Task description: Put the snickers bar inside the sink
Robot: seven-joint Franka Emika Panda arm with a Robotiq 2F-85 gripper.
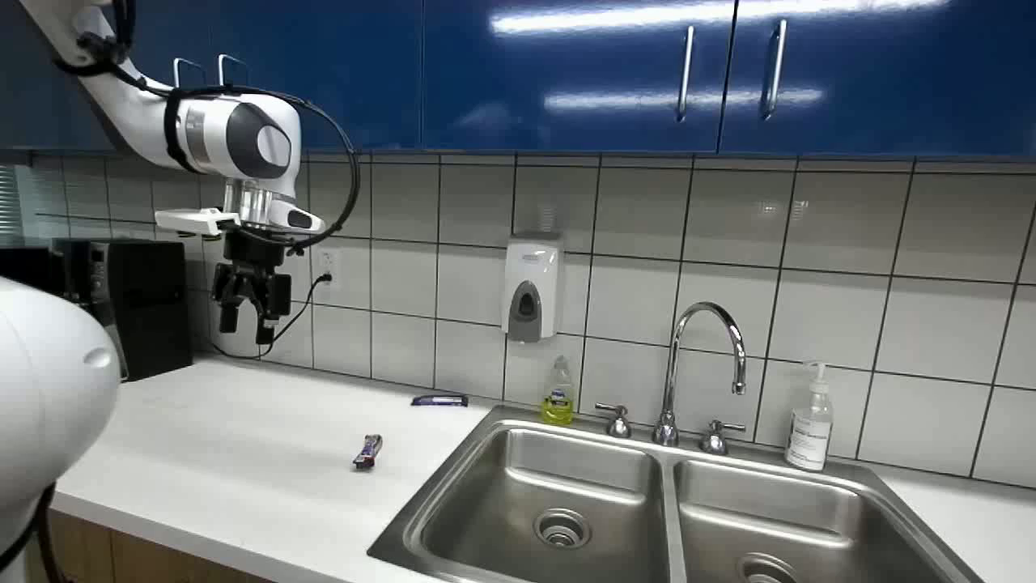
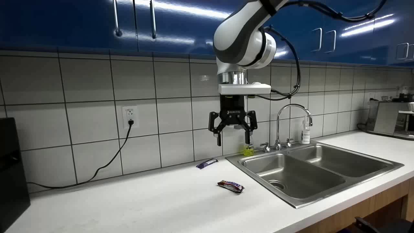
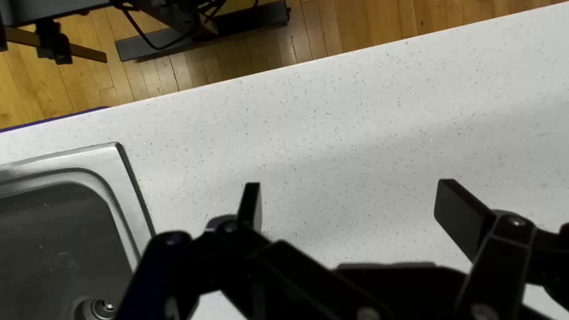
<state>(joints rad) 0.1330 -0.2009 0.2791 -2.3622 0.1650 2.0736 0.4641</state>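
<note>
Your pincer (image 2: 233, 141) hangs above the white table (image 2: 129, 200), its fingers (image 3: 462, 220) spread wide apart, while the snickers bar (image 2: 230, 186) lies near the sink (image 2: 265, 182) and a purple-wrapped bar (image 2: 207, 163).

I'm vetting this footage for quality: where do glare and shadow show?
In both exterior views, glare streaks the blue cabinets and highlights line the stainless-steel sink; in the wrist view, soft shadow crosses the white countertop, and the tool looks nearly black.

The sink (image 1: 672, 518) is satiny metal (the cabinets (image 1: 566, 69), glossy).
</note>
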